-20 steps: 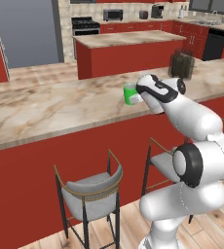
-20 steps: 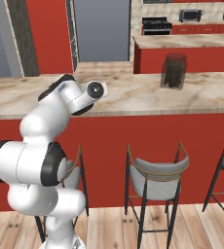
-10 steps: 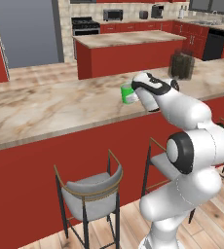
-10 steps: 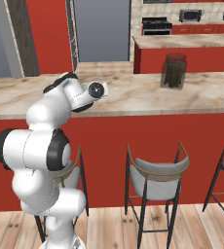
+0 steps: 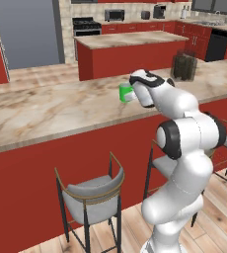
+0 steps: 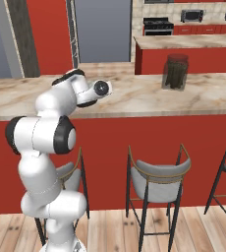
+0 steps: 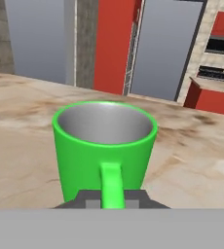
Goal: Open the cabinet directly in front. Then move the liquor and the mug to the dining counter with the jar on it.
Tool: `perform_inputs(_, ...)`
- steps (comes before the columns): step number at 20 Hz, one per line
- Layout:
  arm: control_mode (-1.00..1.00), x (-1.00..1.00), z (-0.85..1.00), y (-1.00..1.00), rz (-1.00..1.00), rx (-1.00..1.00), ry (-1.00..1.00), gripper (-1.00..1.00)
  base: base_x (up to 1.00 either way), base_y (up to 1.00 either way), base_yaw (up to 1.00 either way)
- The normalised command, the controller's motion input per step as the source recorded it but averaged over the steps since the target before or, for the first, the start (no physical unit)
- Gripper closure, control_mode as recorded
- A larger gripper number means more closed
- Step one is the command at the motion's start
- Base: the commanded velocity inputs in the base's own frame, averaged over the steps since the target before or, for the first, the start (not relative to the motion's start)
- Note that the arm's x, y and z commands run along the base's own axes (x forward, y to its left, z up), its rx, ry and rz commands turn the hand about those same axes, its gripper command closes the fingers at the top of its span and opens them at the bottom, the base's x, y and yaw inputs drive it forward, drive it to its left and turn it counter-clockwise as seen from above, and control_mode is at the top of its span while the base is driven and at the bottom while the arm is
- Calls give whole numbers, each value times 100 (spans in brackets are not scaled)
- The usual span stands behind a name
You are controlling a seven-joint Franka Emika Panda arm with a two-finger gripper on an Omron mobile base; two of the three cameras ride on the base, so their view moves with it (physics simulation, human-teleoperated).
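One mug (image 7: 104, 146) in hand, held by its loop handle over the dining counter (image 5: 51, 111).

The green mug sits upright at the gripper (image 7: 112, 200), whose jaws are pinched narrow on the handle; whether its base touches the stone I cannot tell. The jar (image 5: 184, 66) stands well apart along the same top. Judgement: lower it level until the base bears flat, clear of the near edge, then release without twisting the handle.
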Motion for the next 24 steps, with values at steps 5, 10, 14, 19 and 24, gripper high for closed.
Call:
perform_inputs(5, -100, 19, -20, 0, 0, 0, -2, 100, 0, 0, 0)
perform_inputs(10, -100, 4, -6, 0, 0, 0, -3, -100, 0, 0, 0)
perform_inputs(14, -100, 0, 14, 0, 0, 0, -3, -100, 0, 0, 0)
perform_inputs(19, -100, 0, 86, 1, -11, 0, -6, -100, 0, 0, 0)
perform_inputs(24, -100, -40, 100, 0, -12, 4, 0, -100, 0, 0, 0)
